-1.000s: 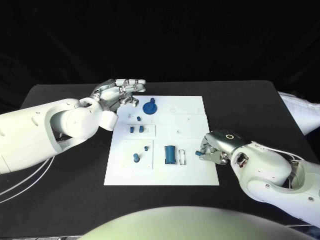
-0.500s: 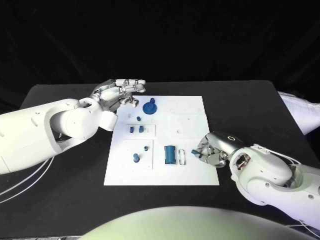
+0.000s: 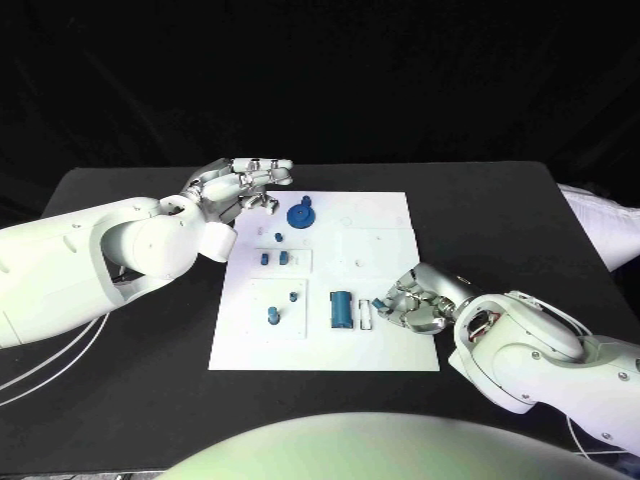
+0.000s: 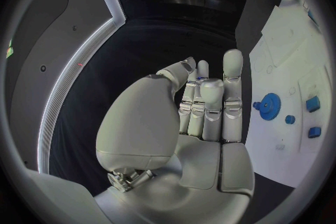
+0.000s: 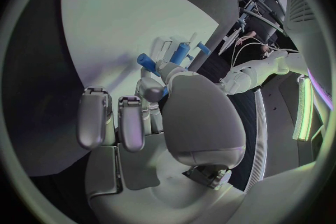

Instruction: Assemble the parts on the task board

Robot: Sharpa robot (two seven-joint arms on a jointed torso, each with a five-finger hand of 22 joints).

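The white task board lies mid-table. On it are a blue gear, two small blue blocks, small blue pegs and a blue cylinder. My right hand hangs over the board's near right part, just right of the cylinder, and pinches a small blue part at its fingertips. My left hand hovers at the board's far left corner beside the gear. Its fingers are drawn to the thumb, with nothing between the tips.
The black table has open room right of the board and in front of it. A white crumpled cloth or bag lies past the table's right edge. White cables trail under my left arm.
My right hand has moved left across the board's near right part, closer to the blue cylinder, with the small part in it. The left hand has not moved.
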